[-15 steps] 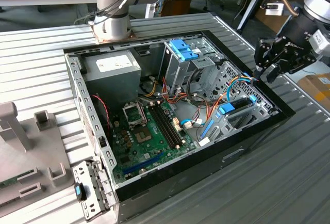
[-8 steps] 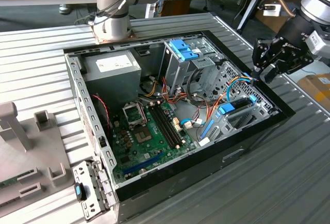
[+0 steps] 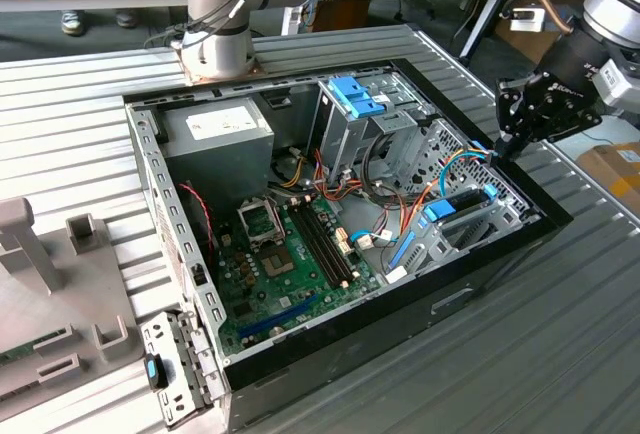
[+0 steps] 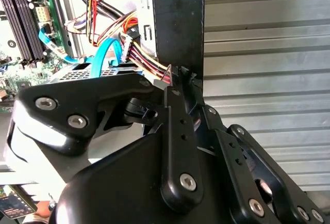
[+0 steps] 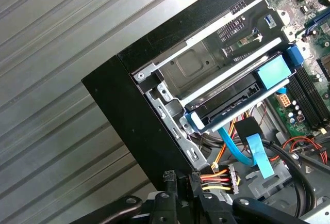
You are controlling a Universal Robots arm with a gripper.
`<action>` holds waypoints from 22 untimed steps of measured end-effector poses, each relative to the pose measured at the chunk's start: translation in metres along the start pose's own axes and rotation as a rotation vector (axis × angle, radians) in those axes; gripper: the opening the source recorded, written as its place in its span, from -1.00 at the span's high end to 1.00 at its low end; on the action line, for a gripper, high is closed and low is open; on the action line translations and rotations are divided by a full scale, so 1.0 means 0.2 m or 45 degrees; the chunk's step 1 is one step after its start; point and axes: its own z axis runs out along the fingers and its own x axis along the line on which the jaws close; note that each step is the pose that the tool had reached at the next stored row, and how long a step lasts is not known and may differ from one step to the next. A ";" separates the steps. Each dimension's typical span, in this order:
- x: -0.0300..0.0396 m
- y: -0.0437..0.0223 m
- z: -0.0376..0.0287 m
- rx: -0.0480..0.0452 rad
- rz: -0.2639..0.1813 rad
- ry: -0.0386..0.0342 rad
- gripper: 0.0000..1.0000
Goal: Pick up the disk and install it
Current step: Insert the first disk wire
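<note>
The disk (image 3: 462, 202) lies in the drive bay by the open computer case's wall on the exterior view's right, a dark flat body between bright blue carrier ends. In the first wrist view the disk (image 5: 232, 99) rests level in the metal bay, a blue tab at one end and a blue corner at the other. My gripper (image 3: 503, 146) hangs just above the case's rim on that side, a little beyond the disk and apart from it. Its fingertips (image 5: 168, 178) are close together with nothing between them, over the black case wall (image 4: 178, 22).
Red, yellow and orange wires and a blue flat cable (image 5: 258, 157) run beside the bay. An upright drive cage with a ribbed blue tab (image 3: 355, 94), a power supply (image 3: 220, 126) and the motherboard (image 3: 290, 254) occupy the case. A grey fixture (image 3: 50, 284) stands on the ribbed table.
</note>
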 end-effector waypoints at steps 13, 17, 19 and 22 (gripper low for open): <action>-0.024 0.057 -0.011 0.032 0.000 -0.0192 0.54; -0.022 0.062 -0.016 0.048 0.000 -0.0293 0.54; -0.014 0.075 -0.017 0.075 0.000 -0.0479 0.54; -0.002 0.092 -0.017 0.077 0.000 -0.0490 0.54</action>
